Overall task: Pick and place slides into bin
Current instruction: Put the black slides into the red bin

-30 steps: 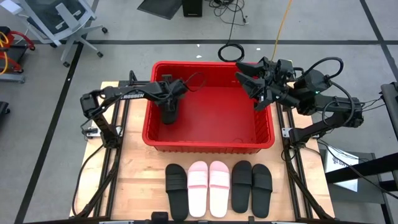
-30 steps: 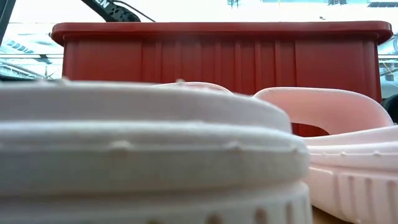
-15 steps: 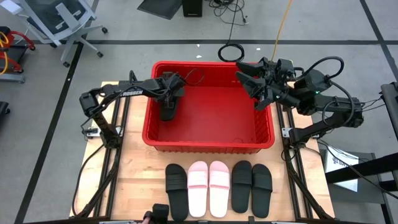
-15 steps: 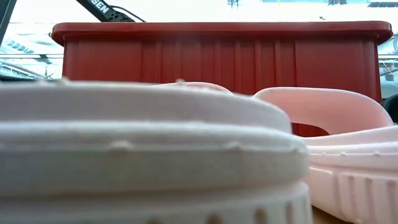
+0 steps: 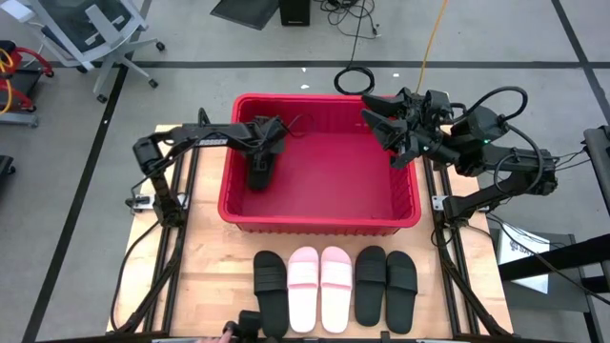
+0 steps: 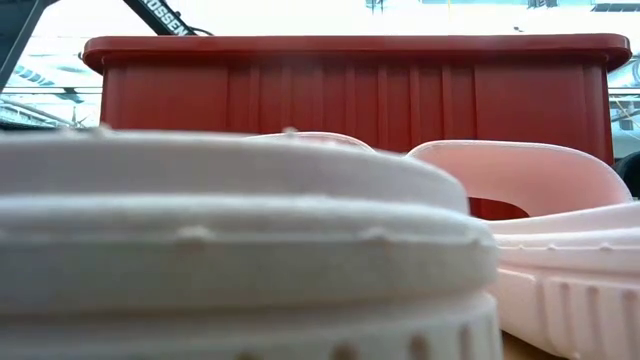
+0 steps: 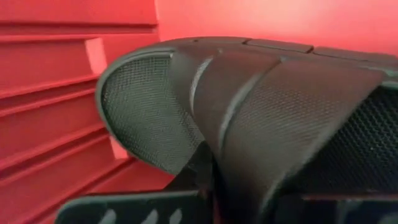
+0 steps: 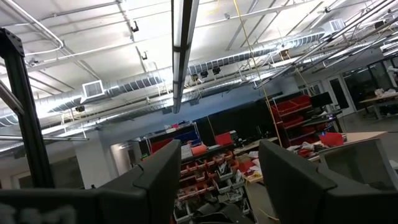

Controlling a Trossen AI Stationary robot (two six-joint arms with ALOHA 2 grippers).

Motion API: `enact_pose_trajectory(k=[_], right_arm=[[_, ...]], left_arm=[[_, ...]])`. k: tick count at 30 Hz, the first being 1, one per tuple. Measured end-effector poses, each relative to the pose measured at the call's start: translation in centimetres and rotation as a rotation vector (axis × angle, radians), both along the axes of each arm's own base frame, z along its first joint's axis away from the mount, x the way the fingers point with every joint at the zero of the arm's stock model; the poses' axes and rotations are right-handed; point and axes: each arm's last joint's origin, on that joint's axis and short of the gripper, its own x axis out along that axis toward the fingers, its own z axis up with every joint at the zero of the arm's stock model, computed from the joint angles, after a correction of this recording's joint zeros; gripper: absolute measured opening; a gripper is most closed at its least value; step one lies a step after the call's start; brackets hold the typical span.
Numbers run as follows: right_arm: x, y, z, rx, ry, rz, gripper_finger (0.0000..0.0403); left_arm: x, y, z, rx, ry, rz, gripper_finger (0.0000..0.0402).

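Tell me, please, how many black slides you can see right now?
4. Three stand in the row on the table: one at its left end and two at its right end. The fourth is inside the bin, at the left gripper.

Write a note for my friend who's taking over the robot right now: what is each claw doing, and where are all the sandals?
Left gripper: inside the red bin, at its left side, shut on a black slide.
Right gripper: open, empty, waiting over the bin's far right corner.
On the table in front of the bin, in a row: one black slide, the pink-white pair, a black pair.
Done: nothing released in the bin yet.
Left: drop this one, then five more.
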Motion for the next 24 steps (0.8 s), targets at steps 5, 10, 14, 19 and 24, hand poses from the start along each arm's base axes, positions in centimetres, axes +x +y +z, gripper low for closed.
enact_pose_trajectory(k=[5, 10, 14, 19, 24], right_arm=[[0.0, 0.0, 0.0, 0.0, 0.0, 0.0, 0.0205], [0.0, 0.0, 0.0, 0.0, 0.0, 0.0, 0.0205], [0.0, 0.0, 0.01, 0.003, -0.002, 0.002, 0.0205], [0.0, 0.02, 0.0, 0.004, -0.001, 0.003, 0.0205], [0.0, 0.02, 0.0, 0.003, -0.001, 0.004, 0.0205]], left_arm=[[0.08, 0.06, -0.11, 0.003, 0.011, -0.022, 0.0014], [0.03, 0.12, -0.11, 0.003, 0.015, -0.026, 0.0013], [0.03, 0.12, -0.13, 0.001, 0.011, -0.02, 0.0036], [0.0, 0.01, -0.19, -0.008, 0.014, -0.018, 0.0087], [0.06, -0.37, -0.24, -0.013, 0.01, 0.013, 0.0146]])
